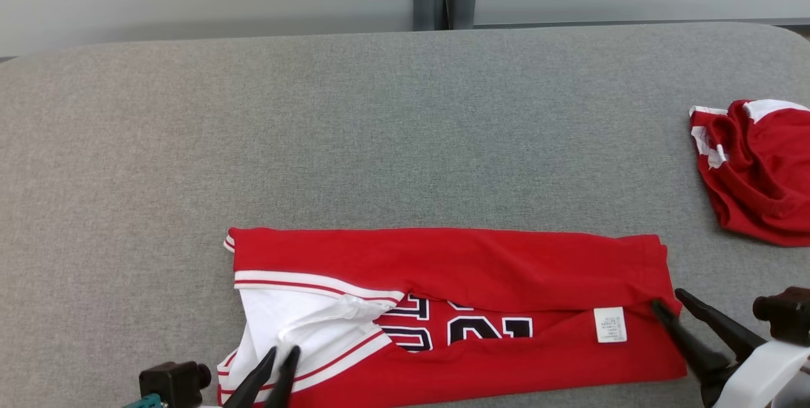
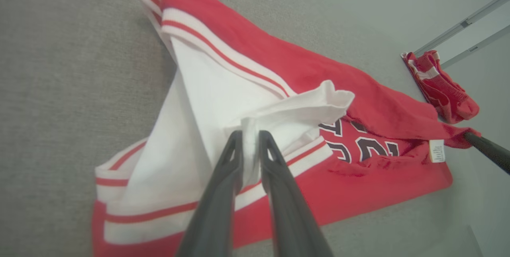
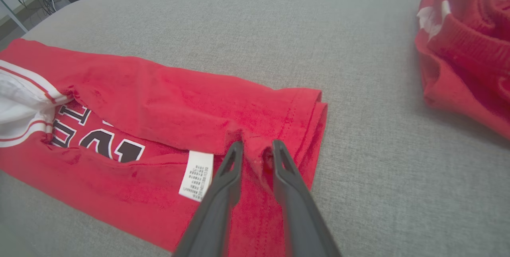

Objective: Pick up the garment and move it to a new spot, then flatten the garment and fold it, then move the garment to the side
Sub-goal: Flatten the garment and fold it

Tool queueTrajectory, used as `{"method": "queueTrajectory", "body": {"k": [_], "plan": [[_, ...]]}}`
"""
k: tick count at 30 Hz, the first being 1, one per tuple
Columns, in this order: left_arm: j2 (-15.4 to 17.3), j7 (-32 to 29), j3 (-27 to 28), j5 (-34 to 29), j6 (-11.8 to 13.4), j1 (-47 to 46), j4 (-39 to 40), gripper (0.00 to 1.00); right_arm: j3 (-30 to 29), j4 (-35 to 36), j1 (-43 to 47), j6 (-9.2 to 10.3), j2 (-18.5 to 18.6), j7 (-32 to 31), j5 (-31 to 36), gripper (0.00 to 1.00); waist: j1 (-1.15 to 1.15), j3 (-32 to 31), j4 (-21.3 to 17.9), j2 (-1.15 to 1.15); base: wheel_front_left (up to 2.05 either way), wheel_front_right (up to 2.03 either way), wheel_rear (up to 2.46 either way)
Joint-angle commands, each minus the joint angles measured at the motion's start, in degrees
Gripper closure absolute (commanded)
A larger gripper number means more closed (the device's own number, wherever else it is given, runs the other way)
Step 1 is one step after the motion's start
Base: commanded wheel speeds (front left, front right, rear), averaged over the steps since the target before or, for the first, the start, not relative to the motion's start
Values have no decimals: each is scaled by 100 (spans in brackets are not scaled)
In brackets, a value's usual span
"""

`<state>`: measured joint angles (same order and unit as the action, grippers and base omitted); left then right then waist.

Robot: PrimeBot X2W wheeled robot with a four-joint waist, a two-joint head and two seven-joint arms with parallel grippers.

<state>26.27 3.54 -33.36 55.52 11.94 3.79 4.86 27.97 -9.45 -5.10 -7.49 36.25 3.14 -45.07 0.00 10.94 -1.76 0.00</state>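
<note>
2 narrow gaps tell the story: the left gripper has a white fold between its jaws, the right gripper a red pinch. With the jersey folded lower centre, I'd release both ends together, lifting straight up.

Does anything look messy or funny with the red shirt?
Yes. The far flap of the red jersey doesn't cover the front: the black numbers and care label peek out, and white fabric bunches at the left end.
</note>
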Motion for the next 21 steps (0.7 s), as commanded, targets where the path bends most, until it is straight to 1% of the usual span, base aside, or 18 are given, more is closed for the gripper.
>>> {"method": "queueTrajectory", "body": {"k": [1,6,8,10,12,17,21], "plan": [[60,-53,-25,20,-62,75,-2,0,119,33,60,-1,92,148,71,0,0,-36,-33,0,0,0,0],[245,-242,-210,-35,-196,188,140,0,482,29,74,-1,308,433,153,0,0,-114,-114,0,0,0,0],[299,-327,-267,-31,-208,234,204,0,592,23,108,-1,363,503,142,0,0,-146,-141,0,0,0,0],[331,-323,-277,-62,-177,259,257,0,665,23,146,-1,427,565,102,0,0,-180,-164,0,0,0,0],[294,-260,-238,-65,-119,266,311,0,678,20,231,-1,492,617,42,0,0,-225,-178,0,0,0,0],[218,-101,-187,-121,-33,248,386,0,512,14,517,-1,621,715,-72,0,0,-366,-231,0,0,0,0],[150,-23,-204,-218,22,136,399,0,188,48,711,0,599,837,-238,0,0,-526,-256,0,0,0,0]]}}
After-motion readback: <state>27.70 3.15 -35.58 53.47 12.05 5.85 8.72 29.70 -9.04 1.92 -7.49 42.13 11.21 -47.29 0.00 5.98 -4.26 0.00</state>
